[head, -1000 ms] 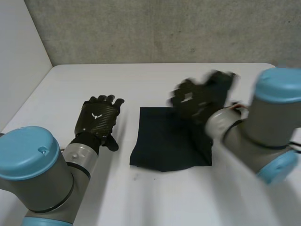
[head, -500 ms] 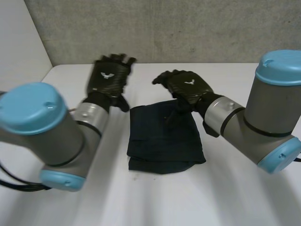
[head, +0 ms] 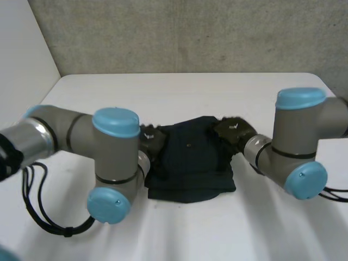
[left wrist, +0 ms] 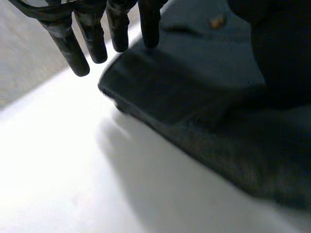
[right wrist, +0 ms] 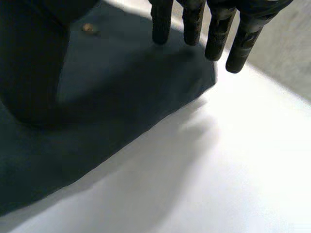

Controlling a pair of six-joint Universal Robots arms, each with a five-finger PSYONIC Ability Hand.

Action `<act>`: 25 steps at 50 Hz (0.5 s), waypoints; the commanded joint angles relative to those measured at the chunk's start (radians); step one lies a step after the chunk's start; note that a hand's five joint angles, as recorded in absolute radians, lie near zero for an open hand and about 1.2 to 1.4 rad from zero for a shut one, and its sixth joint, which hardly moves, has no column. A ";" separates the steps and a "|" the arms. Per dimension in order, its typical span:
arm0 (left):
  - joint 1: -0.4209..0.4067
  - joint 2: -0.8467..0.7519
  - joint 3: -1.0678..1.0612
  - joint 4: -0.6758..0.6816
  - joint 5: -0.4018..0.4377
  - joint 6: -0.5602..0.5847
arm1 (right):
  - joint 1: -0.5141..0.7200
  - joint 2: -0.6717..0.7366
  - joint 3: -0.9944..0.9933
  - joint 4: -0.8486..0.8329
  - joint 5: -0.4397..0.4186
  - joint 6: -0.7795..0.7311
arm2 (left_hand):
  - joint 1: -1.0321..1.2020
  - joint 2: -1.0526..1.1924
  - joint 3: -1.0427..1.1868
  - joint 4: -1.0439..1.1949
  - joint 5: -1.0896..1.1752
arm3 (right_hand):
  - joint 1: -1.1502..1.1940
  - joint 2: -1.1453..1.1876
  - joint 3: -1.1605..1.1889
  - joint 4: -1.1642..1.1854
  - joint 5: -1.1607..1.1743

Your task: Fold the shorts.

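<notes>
My left hand (head: 150, 142) sits at the left edge of the shorts (head: 190, 163), fingers (left wrist: 148, 24) straight, tips at a corner of the cloth and gripping nothing. The shorts lie mid-table (head: 179, 234) between my hands, a dark folded block slightly longer near to far. My right hand (head: 235, 130) rests on their right edge, its fingers (right wrist: 162, 24) straight too. Both hands are equally close. I can read no label, only a small stud (left wrist: 217, 21).

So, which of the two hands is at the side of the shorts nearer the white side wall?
The left hand, at the left edge of the shorts; the right hand rests on the opposite edge.
</notes>
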 commanded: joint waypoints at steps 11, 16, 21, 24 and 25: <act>0.227 0.611 0.024 -0.185 0.040 -0.032 | -0.058 -0.483 0.007 -0.031 0.326 0.123 | 0.009 0.008 0.007 0.016 0.001 | 0.005 -0.021 -0.015 -0.061 -0.070; 0.282 0.649 0.047 -0.338 0.101 -0.074 | -0.068 -0.483 -0.027 0.063 0.323 0.110 | 0.006 0.005 0.004 0.013 -0.002 | 0.005 -0.021 -0.015 -0.061 -0.070; 0.282 0.678 0.013 -0.337 0.165 -0.089 | -0.068 -0.483 -0.022 0.066 0.315 0.110 | -0.012 -0.012 -0.013 -0.005 -0.020 | 0.005 -0.021 -0.015 -0.061 -0.070; 0.281 0.680 -0.005 -0.335 0.175 -0.094 | -0.064 -0.483 -0.021 0.068 0.291 0.110 | -0.029 -0.030 -0.031 -0.022 -0.038 | 0.005 -0.021 -0.015 -0.061 -0.070; 0.282 0.682 -0.007 -0.334 0.175 -0.094 | -0.059 -0.483 -0.019 0.069 0.280 0.110 | -0.035 -0.036 -0.037 -0.028 -0.043 | 0.005 -0.021 -0.015 -0.061 -0.070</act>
